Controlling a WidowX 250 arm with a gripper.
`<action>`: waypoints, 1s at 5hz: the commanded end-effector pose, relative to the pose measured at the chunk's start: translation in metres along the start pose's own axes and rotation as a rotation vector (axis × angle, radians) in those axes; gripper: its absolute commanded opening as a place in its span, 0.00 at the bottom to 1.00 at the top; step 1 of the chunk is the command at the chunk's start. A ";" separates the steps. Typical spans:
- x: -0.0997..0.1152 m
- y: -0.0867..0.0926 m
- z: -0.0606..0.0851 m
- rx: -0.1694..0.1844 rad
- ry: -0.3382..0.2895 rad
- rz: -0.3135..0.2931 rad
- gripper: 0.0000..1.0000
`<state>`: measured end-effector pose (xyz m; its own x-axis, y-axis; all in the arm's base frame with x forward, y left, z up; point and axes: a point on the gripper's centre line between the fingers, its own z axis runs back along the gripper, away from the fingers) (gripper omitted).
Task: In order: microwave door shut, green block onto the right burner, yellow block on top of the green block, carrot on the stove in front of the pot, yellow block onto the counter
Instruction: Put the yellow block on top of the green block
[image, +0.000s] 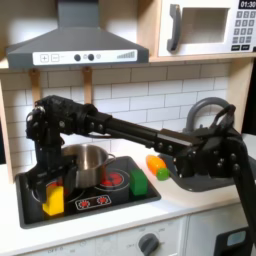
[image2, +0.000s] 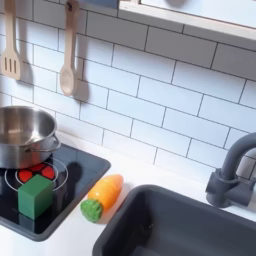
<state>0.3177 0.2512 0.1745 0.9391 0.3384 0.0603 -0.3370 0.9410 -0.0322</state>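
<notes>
The microwave (image: 205, 27) at the upper right has its door shut. The green block (image: 139, 182) (image2: 36, 195) rests beside the right burner of the black stove (image: 120, 200) (image2: 70, 205). The orange carrot (image: 157, 167) (image2: 102, 196) lies on the counter just right of the stove in both exterior views. A steel pot (image: 86, 160) (image2: 22, 135) stands at the stove's back. The yellow block (image: 53, 199) sits on the stove's front left corner. My gripper (image: 52, 184) is down over it, a dark finger on each side of its top; whether it is clamped is unclear.
My arm spans the scene from the first exterior view's right to its left, above the stove. A sink (image2: 190, 225) with a grey faucet (image2: 235, 175) lies right of the carrot. Wooden utensils (image2: 68, 60) hang on the tiled wall. A range hood (image: 75, 40) overhangs the stove.
</notes>
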 end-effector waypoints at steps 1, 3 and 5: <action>0.000 0.001 -0.002 0.010 0.007 0.001 1.00; 0.002 0.001 -0.005 0.024 0.004 -0.006 1.00; 0.004 -0.004 -0.015 0.031 0.020 -0.019 1.00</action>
<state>0.3222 0.2503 0.1601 0.9443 0.3266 0.0393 -0.3268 0.9451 -0.0010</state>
